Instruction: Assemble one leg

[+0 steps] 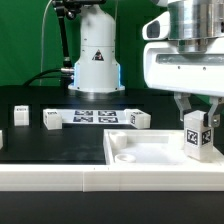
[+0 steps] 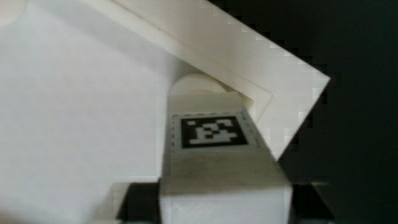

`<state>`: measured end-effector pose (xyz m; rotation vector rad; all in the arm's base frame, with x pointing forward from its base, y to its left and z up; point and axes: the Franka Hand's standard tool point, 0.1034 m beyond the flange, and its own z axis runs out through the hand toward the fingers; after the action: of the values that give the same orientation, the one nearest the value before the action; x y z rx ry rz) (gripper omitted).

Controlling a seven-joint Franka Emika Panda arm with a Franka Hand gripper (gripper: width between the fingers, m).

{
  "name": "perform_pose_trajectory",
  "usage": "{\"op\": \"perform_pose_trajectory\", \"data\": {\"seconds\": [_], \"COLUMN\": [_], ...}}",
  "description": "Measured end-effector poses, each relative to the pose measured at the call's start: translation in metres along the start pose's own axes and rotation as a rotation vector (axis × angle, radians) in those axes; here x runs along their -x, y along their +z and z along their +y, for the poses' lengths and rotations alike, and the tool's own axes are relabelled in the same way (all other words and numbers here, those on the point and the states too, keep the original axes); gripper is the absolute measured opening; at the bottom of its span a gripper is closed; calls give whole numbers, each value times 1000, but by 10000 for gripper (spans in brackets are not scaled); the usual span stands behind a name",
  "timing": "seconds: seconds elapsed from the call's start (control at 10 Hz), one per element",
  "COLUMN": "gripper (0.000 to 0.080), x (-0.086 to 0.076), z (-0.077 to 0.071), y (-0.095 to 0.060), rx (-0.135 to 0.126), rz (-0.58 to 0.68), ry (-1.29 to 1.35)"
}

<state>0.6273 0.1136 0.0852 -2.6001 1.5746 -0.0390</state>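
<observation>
On the black table (image 1: 30, 150) at the exterior view's left, a loose post (image 1: 22, 116) and a second post (image 1: 50, 120) lie near each other, with bare tabletop-free surface in front of them. The marker board (image 1: 100, 117) lies flat at centre, before the robot base (image 1: 97, 55). A third post (image 1: 138, 120) sits just beside the board's right end.

The large white tabletop (image 1: 110, 175) fills the foreground; its raised rim runs along the near edge, and a corner socket (image 1: 125, 154) shows in its left corner.

At the exterior view's right, the gripper (image 1: 198, 120) hangs over the tabletop, its claw clamped on the leg (image 1: 197, 142). The leg stands upright between the fingers, tag facing the camera, its lower end down at the tabletop's recessed face. Whether it touches cannot be told.

The wrist view shows the leg (image 2: 217, 150) close to the tabletop's (image 2: 89, 100) corner. Two edges of the tabletop meet just beyond it, and black table (image 2: 338, 30) lies open past that corner. White surface spreads wide on the leg's other side.
</observation>
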Motion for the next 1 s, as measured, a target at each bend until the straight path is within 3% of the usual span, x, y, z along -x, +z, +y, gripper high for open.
{"op": "perform_pose_trajectory", "data": {"seconds": [0.5,0.6,0.7,0.8,1.0], "gripper": [294,534,534,626,642], "x": [2,1,1,1,1], "z": [1,0,0,0,0], "y": [0,1,2,2,2], "rx": [4,0,-5,-5,-6], "rz": [-11,-9,-7,-7,-4], "ry": [181,143,111,68,-151]}}
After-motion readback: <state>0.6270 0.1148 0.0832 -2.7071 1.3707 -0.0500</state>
